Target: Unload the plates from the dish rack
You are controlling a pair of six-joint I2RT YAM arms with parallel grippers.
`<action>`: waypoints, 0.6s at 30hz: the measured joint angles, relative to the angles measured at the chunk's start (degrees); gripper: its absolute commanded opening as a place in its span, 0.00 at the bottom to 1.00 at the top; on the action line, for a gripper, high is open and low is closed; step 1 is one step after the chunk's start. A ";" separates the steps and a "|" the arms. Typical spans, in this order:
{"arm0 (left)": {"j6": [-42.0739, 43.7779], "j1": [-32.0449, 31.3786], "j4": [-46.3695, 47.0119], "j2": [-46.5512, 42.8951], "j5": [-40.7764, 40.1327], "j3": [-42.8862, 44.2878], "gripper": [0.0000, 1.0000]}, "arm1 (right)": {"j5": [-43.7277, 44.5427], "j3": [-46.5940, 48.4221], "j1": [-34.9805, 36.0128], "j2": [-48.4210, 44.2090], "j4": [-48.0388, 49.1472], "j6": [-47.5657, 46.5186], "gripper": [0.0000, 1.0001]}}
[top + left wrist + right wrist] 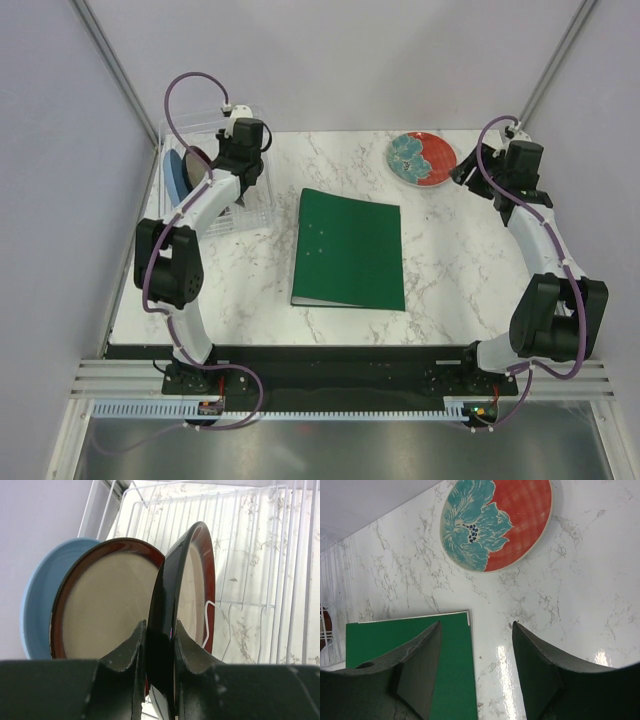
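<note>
The clear dish rack (256,206) stands at the table's back left; its thin dividers show in the left wrist view (250,555). In it stand a light blue plate (40,590), a brown-rimmed plate with a cream centre (105,610) and a second brown-rimmed plate (197,580). My left gripper (160,630) is shut on the rim of that second plate, over the rack (218,165). The red plate with teal blotches (423,158) lies flat at the back right, also in the right wrist view (496,522). My right gripper (476,625) is open and empty, just right of it (465,172).
A green binder (348,250) lies flat in the middle of the table; its corner shows under my right gripper (380,645). Grey walls close the table on the left, back and right.
</note>
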 measured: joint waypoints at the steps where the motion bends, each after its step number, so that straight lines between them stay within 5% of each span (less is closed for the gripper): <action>1: 0.35 0.00 0.00 0.00 -0.35 0.17 0.02 | -0.02 -0.07 0.07 -0.02 -0.13 0.00 0.66; 18: 6.25 -0.90 0.04 -6.05 -3.87 2.99 0.02 | -1.77 -2.10 0.17 -0.04 0.04 0.00 0.67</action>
